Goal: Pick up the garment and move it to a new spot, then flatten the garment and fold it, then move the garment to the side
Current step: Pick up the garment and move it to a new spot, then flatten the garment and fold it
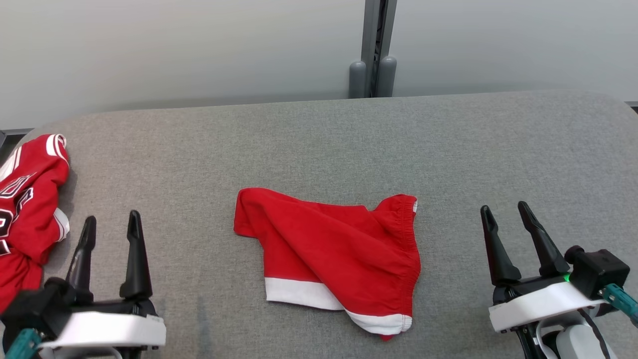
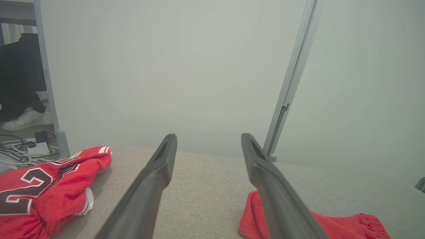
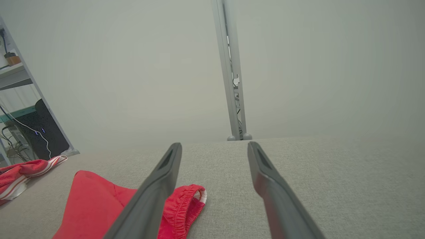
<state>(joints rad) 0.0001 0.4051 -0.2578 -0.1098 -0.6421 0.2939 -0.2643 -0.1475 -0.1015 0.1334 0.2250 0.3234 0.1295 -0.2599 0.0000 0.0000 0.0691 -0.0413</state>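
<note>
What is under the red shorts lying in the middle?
The red shorts lie on the grey fabric-covered surface, which shows all around them. The patch beneath is covered, and the cloth is doubled over itself, so anything flat tucked below cannot be ruled out.

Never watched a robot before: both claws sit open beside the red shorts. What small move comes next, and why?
Probably the right gripper reaches for the red shorts at the waistband, nearest it; they lie rumpled and untouched, and the left gripper is open too.

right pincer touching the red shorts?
Apart. Head view: a wide strip of bare grey surface lies between the right pincer and the red shorts.
</note>
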